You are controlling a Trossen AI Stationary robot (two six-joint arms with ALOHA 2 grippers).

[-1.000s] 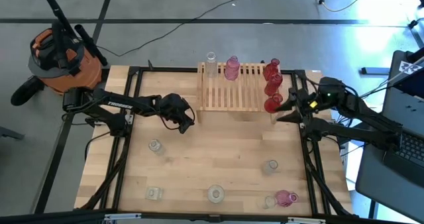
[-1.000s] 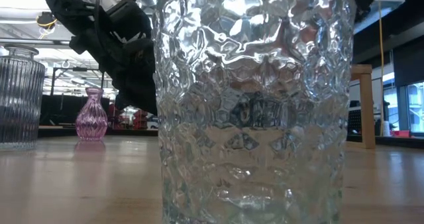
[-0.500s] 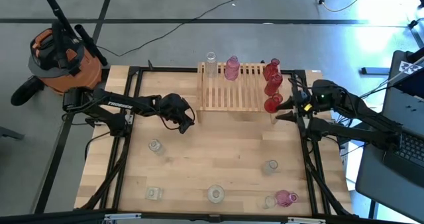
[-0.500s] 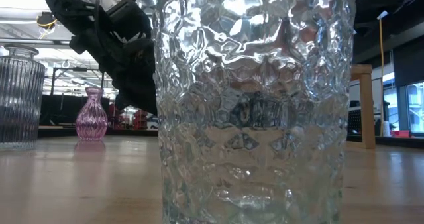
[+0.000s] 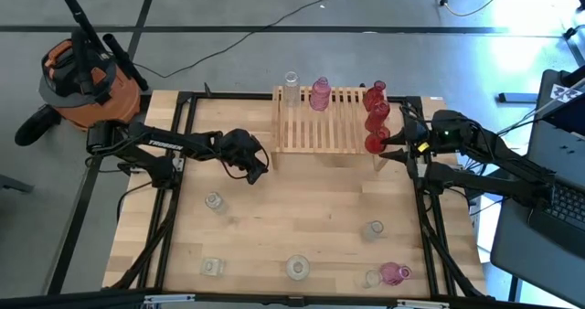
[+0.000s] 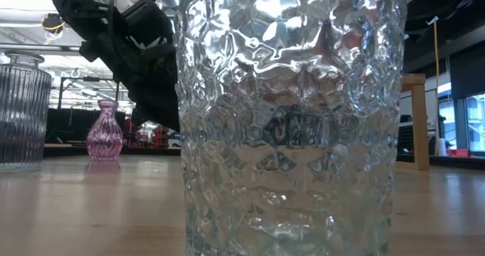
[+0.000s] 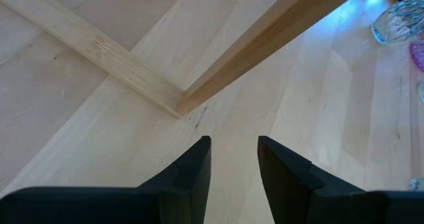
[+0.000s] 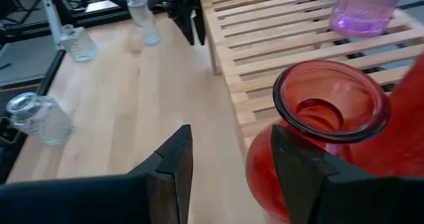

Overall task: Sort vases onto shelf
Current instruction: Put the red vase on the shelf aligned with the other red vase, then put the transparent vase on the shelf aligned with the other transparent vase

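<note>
While the left gripper (image 5: 259, 162) hangs just off the shelf's (image 5: 320, 126) near-left corner, fingers narrowly parted around nothing, the right gripper (image 5: 388, 149) sits at the shelf's right edge, its jaws apart, one finger (image 8: 301, 177) overlapping the front red vase (image 8: 328, 134), grip unclear.

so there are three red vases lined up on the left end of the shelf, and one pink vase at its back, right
Not quite. The three red vases are lined up on the right end of the shelf, next to the right claw, not the left end. The pink vase does stand at its back. The high view shows this.
</note>
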